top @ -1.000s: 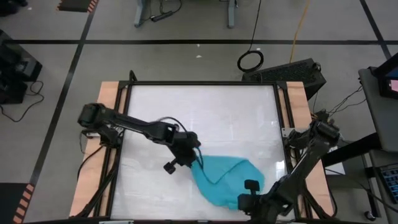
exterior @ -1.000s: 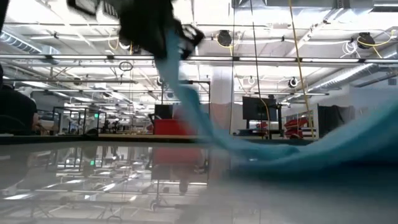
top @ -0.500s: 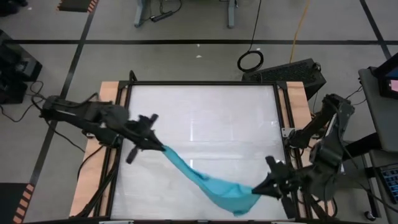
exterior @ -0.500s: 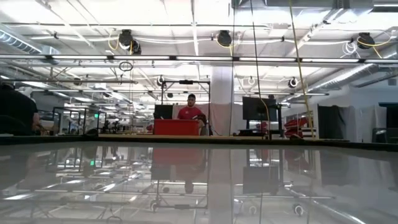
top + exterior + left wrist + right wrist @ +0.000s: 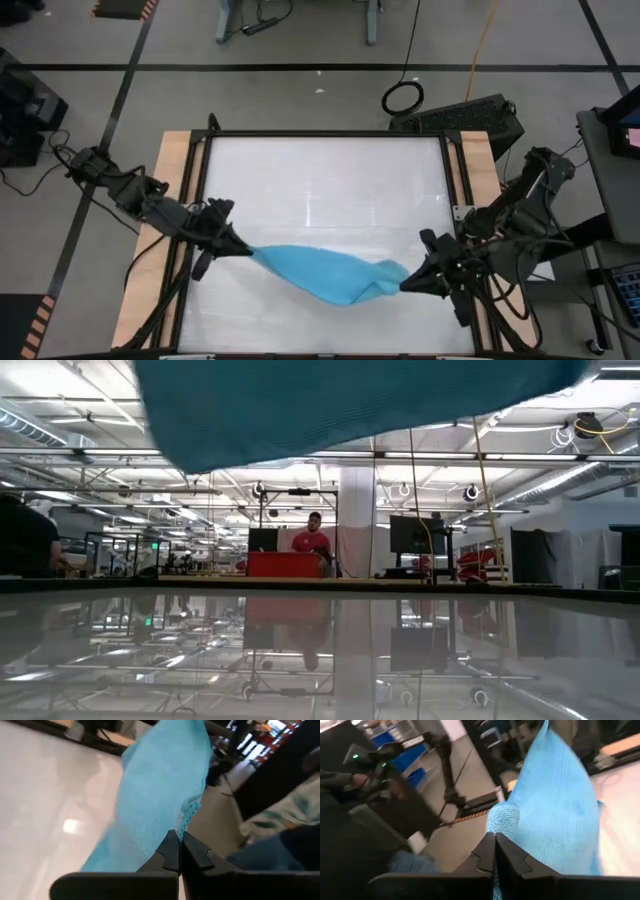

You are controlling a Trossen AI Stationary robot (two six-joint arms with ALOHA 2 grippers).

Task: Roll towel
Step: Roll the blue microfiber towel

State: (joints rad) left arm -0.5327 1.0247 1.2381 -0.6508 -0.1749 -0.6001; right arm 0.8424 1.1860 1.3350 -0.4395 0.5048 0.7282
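The turquoise-blue towel (image 5: 325, 272) hangs stretched between my two grippers above the near half of the white table (image 5: 320, 180), sagging a little in its middle. In the low view it fills the top of the picture as a blue band (image 5: 340, 400), clear of the table. My left gripper (image 5: 243, 249) is shut on the towel's left end. My right gripper (image 5: 405, 284) is shut on its right end. My left gripper pinches the towel's left end (image 5: 181, 822) between its two fingertips, at a corner or edge of the cloth. The fingers come nearly level from the table's left. The cloth runs away from them lifted clear of the table. My right gripper pinches the towel's right end (image 5: 501, 822) between its two fingertips, at a bunched corner. The fingers come nearly level from the table's right. The cloth spreads away from them, held in the air.
Wooden strips (image 5: 172, 160) and dark rails edge the table left and right. A black box (image 5: 460, 115) stands beyond the far right corner. A person in red (image 5: 312, 540) is in the room far behind the table.
Both grippers have risen and drawn apart, the left toward the table's left edge, the right toward the right edge, both staying shut on the towel. The towel, hanging slack low over the table a second ago, is lifted higher and pulled out into a long band.
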